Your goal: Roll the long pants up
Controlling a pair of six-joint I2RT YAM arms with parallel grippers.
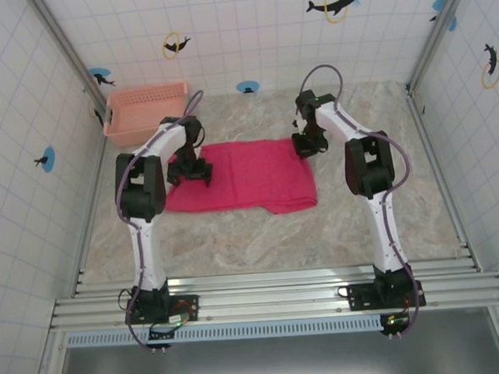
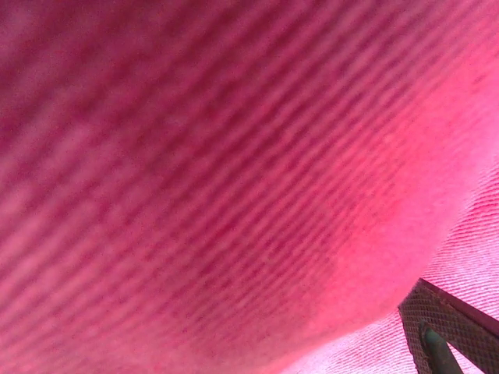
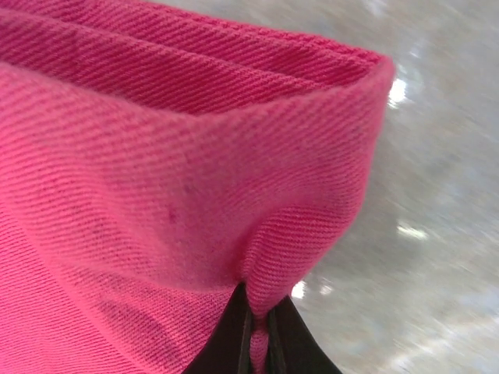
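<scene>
Long pants [image 1: 249, 178] — edge pinched in right fingers [image 3: 226, 347], left fingers [image 2: 456, 323] spread

The long pants [image 2: 234, 171], ribbed weave close up; one fingertip [image 2: 454, 323] at lower right

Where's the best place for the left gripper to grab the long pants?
Probably the far left corner of the long pants, from above: they lie folded flat, and the right gripper pinches the matching far right corner.
</scene>
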